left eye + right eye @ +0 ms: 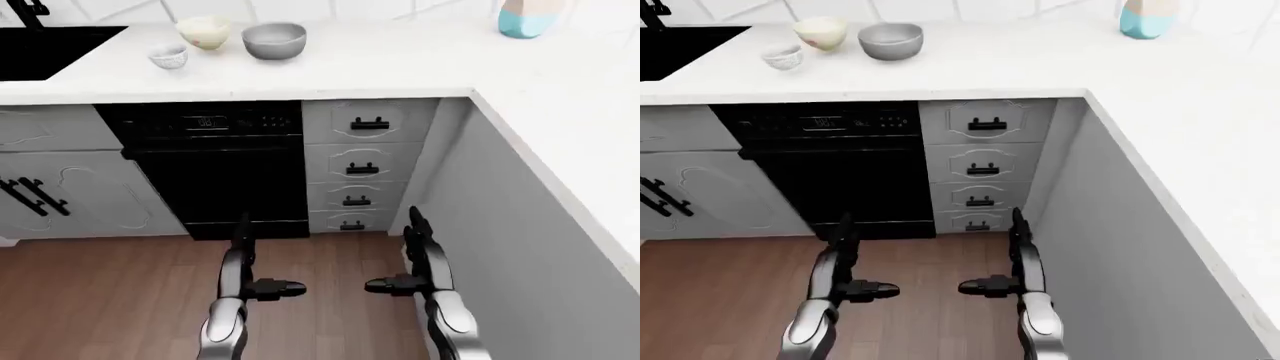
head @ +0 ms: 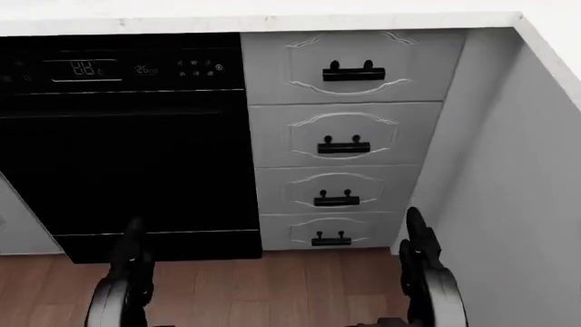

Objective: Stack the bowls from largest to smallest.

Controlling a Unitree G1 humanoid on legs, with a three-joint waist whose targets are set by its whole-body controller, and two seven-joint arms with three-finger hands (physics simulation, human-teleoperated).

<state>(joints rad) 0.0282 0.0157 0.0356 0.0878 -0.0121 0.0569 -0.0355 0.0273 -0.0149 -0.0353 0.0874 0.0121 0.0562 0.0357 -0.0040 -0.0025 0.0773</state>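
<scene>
Three bowls stand apart on the white counter (image 1: 400, 67) at the top of the left-eye view. The grey bowl (image 1: 274, 40) is the largest, the cream bowl (image 1: 204, 32) to its left is mid-sized, and the small pale bowl (image 1: 169, 56) sits lowest and leftmost. Both hands hang low over the wooden floor, far below the bowls. My left hand (image 1: 250, 262) is open with fingers straight and thumb pointing right. My right hand (image 1: 410, 259) is open too, thumb pointing left. Neither holds anything.
A black sink (image 1: 45, 51) is set into the counter at top left. A black oven (image 1: 215, 169) and a drawer stack (image 1: 365, 161) face me under the counter. The counter turns down the right side. A blue-and-cream vase (image 1: 528, 18) stands at top right.
</scene>
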